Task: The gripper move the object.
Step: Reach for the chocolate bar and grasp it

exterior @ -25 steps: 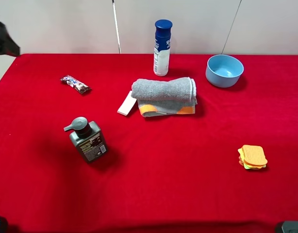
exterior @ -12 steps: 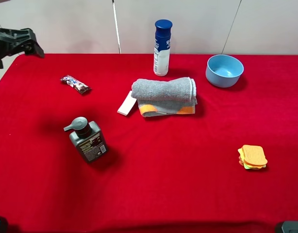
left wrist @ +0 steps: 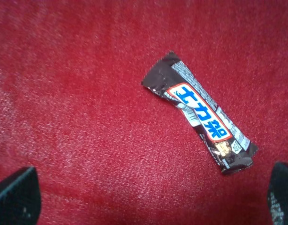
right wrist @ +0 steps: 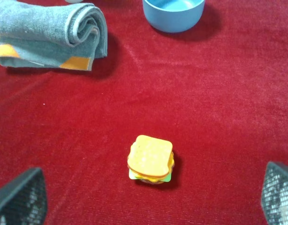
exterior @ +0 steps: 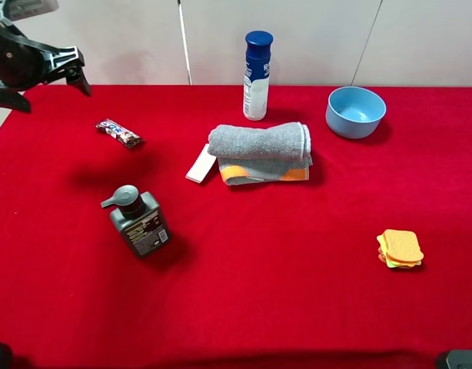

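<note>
Left fingers (left wrist: 15,199), black, stand spread wide and empty over the glossy, crimp-ended candy bar (left wrist: 200,115) lying flat on the red velvety table (left wrist: 78,93); right fingers (right wrist: 17,197) likewise spread.

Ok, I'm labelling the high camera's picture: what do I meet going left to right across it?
Left hand → candy bar → white flat piece → blue-capped bottle → blue bowl.

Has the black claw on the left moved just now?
Yes: the left gripper has swung rightward from the picture's edge, closer to the unmoved candy bar.
</note>
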Controlling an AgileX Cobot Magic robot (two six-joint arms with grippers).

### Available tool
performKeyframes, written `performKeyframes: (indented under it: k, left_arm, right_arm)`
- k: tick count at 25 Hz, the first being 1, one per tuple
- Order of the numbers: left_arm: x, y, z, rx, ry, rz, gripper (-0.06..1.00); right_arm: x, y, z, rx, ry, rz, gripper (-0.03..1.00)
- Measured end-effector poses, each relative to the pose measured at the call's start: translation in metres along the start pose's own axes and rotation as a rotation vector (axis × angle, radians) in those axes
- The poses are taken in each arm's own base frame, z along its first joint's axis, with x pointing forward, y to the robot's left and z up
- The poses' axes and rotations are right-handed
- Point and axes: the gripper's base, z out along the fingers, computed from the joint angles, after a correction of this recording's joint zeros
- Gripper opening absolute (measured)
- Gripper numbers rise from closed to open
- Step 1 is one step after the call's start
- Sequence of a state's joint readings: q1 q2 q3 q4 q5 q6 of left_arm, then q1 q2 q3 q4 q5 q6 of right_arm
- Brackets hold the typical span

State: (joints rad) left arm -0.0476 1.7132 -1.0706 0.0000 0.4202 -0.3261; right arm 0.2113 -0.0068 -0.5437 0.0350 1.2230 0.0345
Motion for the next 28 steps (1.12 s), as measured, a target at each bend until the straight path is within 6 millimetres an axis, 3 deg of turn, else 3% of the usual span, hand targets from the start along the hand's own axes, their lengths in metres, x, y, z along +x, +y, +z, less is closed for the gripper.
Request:
performKeyframes:
  k: [10, 19, 28]
  left_arm:
    - [-0.016, -0.02, 0.043, -0.036, 0.195, -0.004, 0.96]
    - [-0.02, -0.04, 0.076, -0.025, 0.226, -0.144, 0.96]
    - [-0.016, -0.046, 0.098, -0.029, 0.225, -0.253, 0.96]
  right_arm:
    - [0.0, 0.0, 0.0, 0.0, 0.0, 0.0, 0.69]
    - [0.0, 0.0, 0.0, 0.0, 0.0, 0.0, 0.69]
    - [0.0, 0.0, 0.0, 0.0, 0.0, 0.0, 0.69]
